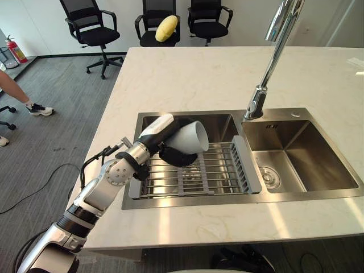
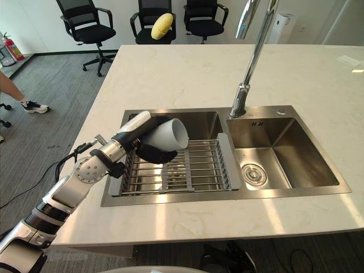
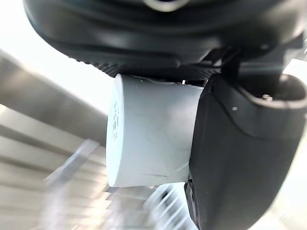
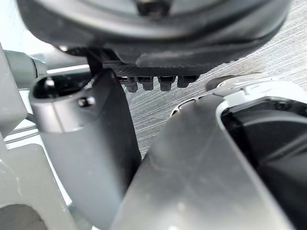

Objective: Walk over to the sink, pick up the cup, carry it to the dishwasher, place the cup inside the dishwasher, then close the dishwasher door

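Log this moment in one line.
stage: pickup | left hand: shut on cup | cup: on its side over rack in sink | right hand: over floor

An office kitchen corner: a pale stone desk (image 1: pixel 187 79) with a double steel sink (image 1: pixel 318 153) and tall tap (image 1: pixel 277 54), black swivel chairs (image 1: pixel 96 35) on grey carpet (image 1: pixel 51 131) beyond, red fire extinguisher (image 1: pixel 17 51) far left.

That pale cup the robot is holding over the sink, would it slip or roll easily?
Probably slippery: the cup looks smooth, with no handle showing, so the left hand wraps round it. Laid sideways it would likely roll, being round, though the rack bars beneath might catch it. It seems stiff: its rim looks round, unsquashed in the grip.
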